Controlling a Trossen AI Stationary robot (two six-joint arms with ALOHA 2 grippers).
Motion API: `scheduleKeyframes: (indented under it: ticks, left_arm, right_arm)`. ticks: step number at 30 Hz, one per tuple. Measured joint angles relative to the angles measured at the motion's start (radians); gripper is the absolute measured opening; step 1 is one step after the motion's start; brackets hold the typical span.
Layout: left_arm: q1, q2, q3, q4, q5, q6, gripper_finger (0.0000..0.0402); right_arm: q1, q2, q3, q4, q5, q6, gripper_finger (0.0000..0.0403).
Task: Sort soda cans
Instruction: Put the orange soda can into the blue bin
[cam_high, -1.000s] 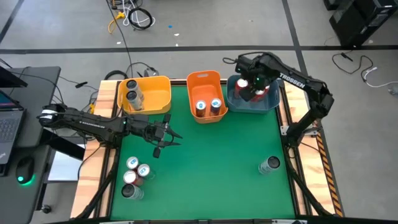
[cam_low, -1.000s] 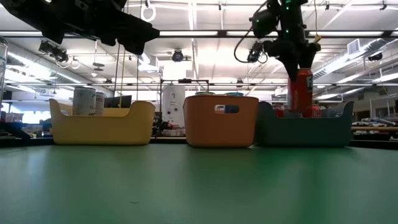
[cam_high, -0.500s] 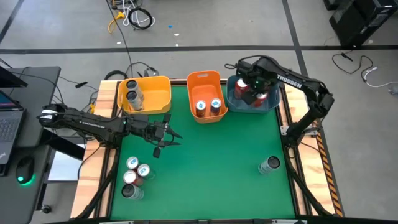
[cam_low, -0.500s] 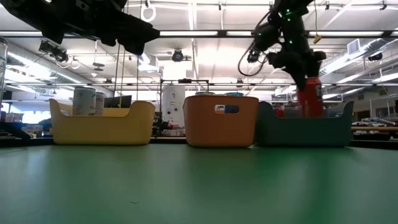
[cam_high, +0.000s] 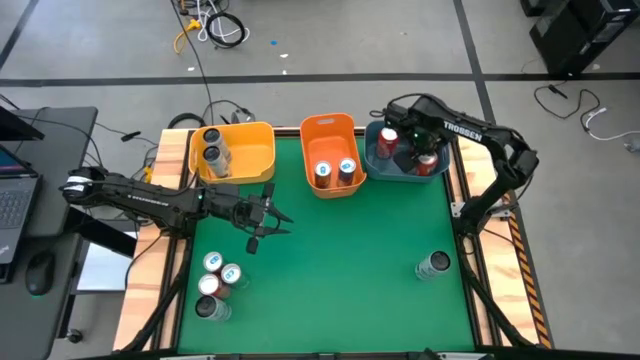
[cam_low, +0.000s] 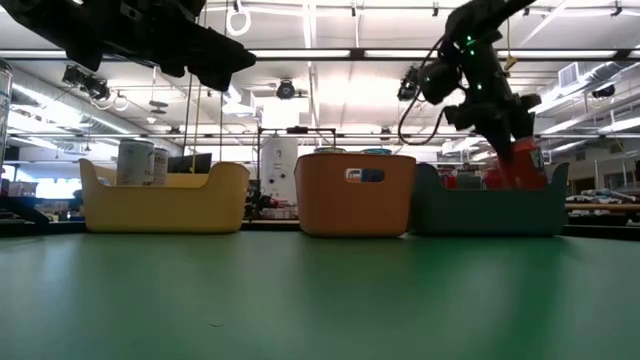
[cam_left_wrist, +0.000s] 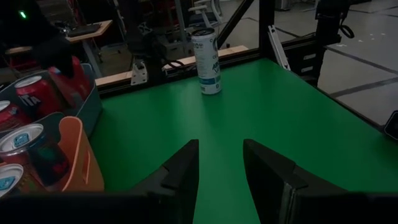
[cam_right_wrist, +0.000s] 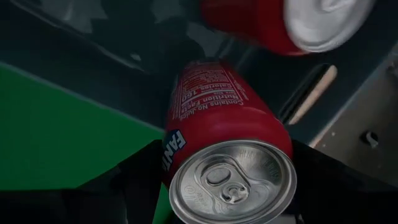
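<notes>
Right wrist view: fingers (cam_right_wrist: 227, 171) clamp red can (cam_right_wrist: 227, 134); blue bin (cam_high: 405, 172) below.

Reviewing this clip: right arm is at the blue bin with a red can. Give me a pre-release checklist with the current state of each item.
1. Right tool shut on the red can: ok, the fingers flank it in the right wrist view.
2. Can over the blue bin: ok.
3. Can upright: not ok, tilted in the low view.
4. Can bottom resting on the bin floor: cannot tell, the bin wall hides it.
5. Colour match: ok, another red can is already there.
6. Left tool out of the way: ok, open over the green table.
</notes>
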Motion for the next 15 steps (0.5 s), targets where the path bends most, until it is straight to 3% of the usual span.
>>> scheduleKeyframes:
  ticks: [8,15]
  left_arm:
    - [0.0,0.0,0.0,0.0,0.0,0.0,0.0131]
    - [0.0,0.0,0.0,0.001,0.0,-0.002,0.0131]
  right_arm:
    - [-0.034,-0.051,-0.165,0.198,-0.051,-0.028,0.0283]
    - [-0.07,-0.093,-0.231,0.266,-0.058,-0.048,0.0283]
